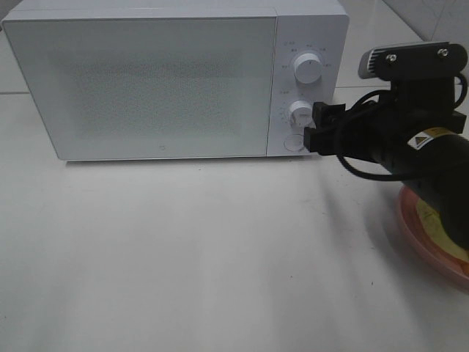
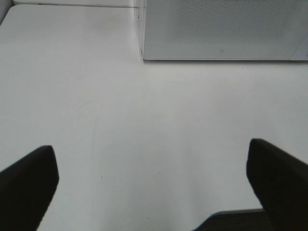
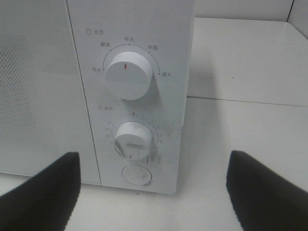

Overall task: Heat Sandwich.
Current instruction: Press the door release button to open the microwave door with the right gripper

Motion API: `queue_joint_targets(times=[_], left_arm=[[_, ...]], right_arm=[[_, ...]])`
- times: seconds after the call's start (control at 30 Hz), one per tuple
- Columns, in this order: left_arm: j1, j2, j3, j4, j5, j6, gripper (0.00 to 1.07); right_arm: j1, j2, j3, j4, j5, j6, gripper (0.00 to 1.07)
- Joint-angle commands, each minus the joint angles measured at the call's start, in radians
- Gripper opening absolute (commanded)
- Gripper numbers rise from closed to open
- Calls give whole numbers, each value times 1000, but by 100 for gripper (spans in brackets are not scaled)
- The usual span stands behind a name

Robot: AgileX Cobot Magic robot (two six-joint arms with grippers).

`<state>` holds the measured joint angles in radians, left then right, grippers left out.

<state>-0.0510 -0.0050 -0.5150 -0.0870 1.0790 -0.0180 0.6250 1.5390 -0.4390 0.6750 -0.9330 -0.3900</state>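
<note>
The white microwave (image 1: 161, 81) stands at the back with its door closed. My right gripper (image 1: 320, 126) hovers open just in front of its control panel, level with the lower knob (image 1: 300, 114) and the round button (image 1: 293, 142). The right wrist view shows that gripper (image 3: 154, 159) with the upper knob (image 3: 129, 74), the lower knob (image 3: 133, 140) and the button (image 3: 135, 174) between its spread fingers. A pale sliver of the sandwich (image 1: 442, 229) on its pink plate (image 1: 421, 238) shows beneath the right arm. My left gripper (image 2: 150, 149) is open over bare table, holding nothing.
The pink plate lies at the table's right edge, mostly hidden by the right arm (image 1: 418, 147). The white table (image 1: 190, 257) stretches in front of the microwave. In the left wrist view the microwave's lower door edge (image 2: 221, 50) lies ahead of the left gripper.
</note>
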Motion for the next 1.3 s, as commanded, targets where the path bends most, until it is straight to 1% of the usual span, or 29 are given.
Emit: queue_joint_targets(times=[0.03,0.07,0.13,0.23,0.37,0.77,0.87,0.9,0.97,1.0,1.03,1.07,1.17,1.2,1.23,1.3], left_arm=[[2,-23,0,-4,-6,1,100],[2,-23,0,-4,-6,1,100],[2,-23,0,-4,-6,1,100],[2,-23,0,-4,-6,1,100],[2,-23,0,-4,-6,1,100],[2,-23,0,-4,-6,1,100],[2,-23,0,-4,-6,1,100],[2,-23,0,-4,-6,1,100],[2,-23,0,-4,-6,1,100],[2,-23,0,-4,-6,1,100],[2,-23,0,-4,-6,1,100],[2,-23,0,-4,-6,1,100],[2,-23,0,-4,-6,1,100],[2,-23,0,-4,-6,1,100],[2,-23,0,-4,-6,1,100],[2,-23,0,-4,-6,1,100]], right_arm=[[44,42,5,43,-72,-10,76],[67,67,5,67,-93,-4,76],[76,81,5,75,-103,0,76],[114,131,5,108,-134,2,76],[138,175,5,122,-155,9,76],[138,186,4,118,-149,79,76],[138,186,4,118,-149,205,76],[138,186,4,118,-149,205,76],[138,186,4,118,-149,369,76],[138,186,4,118,-149,421,76],[138,186,4,118,-149,421,76],[138,186,4,118,-149,557,76],[138,186,4,118,-149,753,76],[138,186,4,118,-149,753,76],[138,186,4,118,-148,894,75],[138,186,4,119,-148,1014,75]])
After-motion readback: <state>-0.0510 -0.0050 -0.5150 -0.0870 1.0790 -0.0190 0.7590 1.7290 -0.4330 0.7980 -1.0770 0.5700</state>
